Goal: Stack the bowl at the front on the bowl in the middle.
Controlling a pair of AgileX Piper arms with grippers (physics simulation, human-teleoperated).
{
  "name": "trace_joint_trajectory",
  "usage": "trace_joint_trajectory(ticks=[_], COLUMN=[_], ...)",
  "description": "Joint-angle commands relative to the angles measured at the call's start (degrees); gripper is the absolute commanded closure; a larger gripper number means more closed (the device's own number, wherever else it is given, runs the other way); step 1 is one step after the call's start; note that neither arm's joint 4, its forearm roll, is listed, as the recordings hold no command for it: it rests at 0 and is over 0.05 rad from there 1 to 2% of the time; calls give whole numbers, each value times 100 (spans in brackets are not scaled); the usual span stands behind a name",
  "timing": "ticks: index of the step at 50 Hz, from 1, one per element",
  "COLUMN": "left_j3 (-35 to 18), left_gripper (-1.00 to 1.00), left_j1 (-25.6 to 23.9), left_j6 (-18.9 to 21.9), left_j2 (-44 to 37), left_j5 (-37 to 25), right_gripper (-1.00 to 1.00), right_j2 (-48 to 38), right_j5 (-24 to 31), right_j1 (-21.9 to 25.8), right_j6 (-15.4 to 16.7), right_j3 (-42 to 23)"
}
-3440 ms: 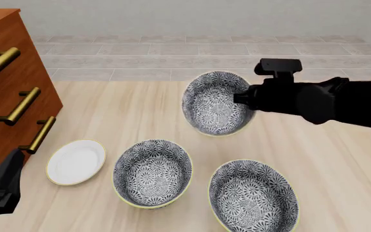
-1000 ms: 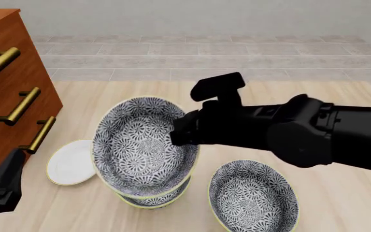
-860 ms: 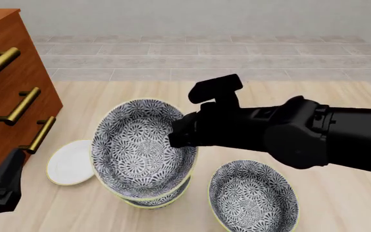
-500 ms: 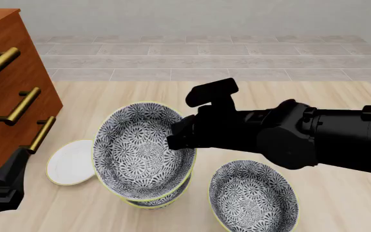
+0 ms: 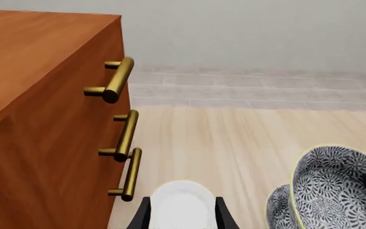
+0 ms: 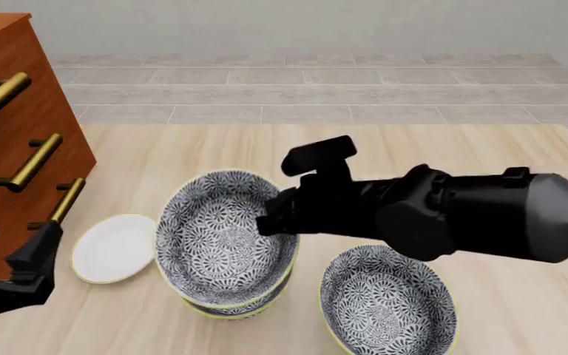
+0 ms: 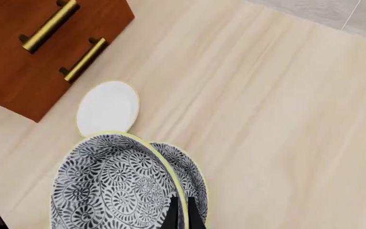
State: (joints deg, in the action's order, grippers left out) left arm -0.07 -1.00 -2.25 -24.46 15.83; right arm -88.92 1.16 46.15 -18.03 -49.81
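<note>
Starting with the biggest things, what stands where?

The pale wooden table [image 6: 481, 163] fills the front view, and a brown dresser [image 6: 18, 140] with three brass handles [image 6: 27, 163] stands along its left edge. The black right arm [image 6: 461, 214] reaches in across the table from the right.

And the bowls?

Three, all in the grey-and-white floral pattern. The bowl at the front [image 6: 220, 237] is up in the right gripper [image 6: 272, 214], tilted, its mouth leaning toward the camera. It hangs directly over the bowl in the middle [image 6: 245, 305], of which only a sliver of rim shows beneath. Whether the two touch, I cannot tell. The third bowl [image 6: 387, 299] sits alone just right of the pair, showing only its patterned inside.

How does the claw hold it?

Clenched on the yellow rim at the bowl's right side. The right wrist view shows the two fingers close together with the rim between them.

Anything smaller?

One white plate [image 6: 115, 248], flat on the table between the dresser and the bowls, just beside the stack. The left gripper [image 6: 18, 270] hangs low at the near-left corner. Its fingers are spread apart, nothing between them, and the plate lies ahead of them in its wrist view.

Room to move?

Open wood runs behind the bowls to the far edge — the left side is tighter.
</note>
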Motion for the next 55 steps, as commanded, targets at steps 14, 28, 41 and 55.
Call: trace_joint_trajectory(ticks=[14, 28, 41, 55], left_j3=[6, 6, 6, 4], left_gripper=[-100, -100, -100, -100], left_j1=[9, -13, 5, 7], left_j6=[-151, -249, -325, -319], left_j2=[-439, -772, -733, -1128], left_j5=[232, 462, 397, 821], right_gripper=[100, 100, 100, -100], right_j2=[-144, -209, -229, -190], right_j5=[-78, -109, -124, -108], right_j1=[10, -52, -49, -31], right_j6=[-60, -43, -68, -71], right_j3=[16, 30, 24, 23])
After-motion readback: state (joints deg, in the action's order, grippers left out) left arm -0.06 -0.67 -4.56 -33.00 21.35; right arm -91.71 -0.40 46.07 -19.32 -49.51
